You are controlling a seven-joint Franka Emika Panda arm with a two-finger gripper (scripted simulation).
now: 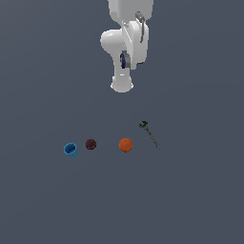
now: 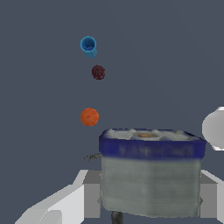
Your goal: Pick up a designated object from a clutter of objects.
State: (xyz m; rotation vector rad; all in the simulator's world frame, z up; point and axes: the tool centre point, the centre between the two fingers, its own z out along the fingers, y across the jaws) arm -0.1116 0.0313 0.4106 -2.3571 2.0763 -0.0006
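Note:
The designated object (image 2: 151,175), a stubby item with a dark blue band and a silvery-white body, fills the near part of the wrist view. My gripper (image 2: 148,199) is shut on it, with one grey finger (image 2: 85,192) on each side. In the exterior view the object (image 1: 123,60) is a small dark blue spot at my gripper (image 1: 126,62), held high above the floor. Below lie the bright blue cup (image 1: 70,149), the dark maroon ball (image 1: 91,144), the orange ball (image 1: 125,145) and the thin dark wrench (image 1: 150,134).
In the wrist view the blue cup (image 2: 88,45), the maroon ball (image 2: 98,72) and the orange ball (image 2: 89,117) lie in a row on the grey floor. Only a tip of the wrench (image 2: 92,156) shows beside the held object. The arm's white base (image 1: 121,85) stands behind the clutter.

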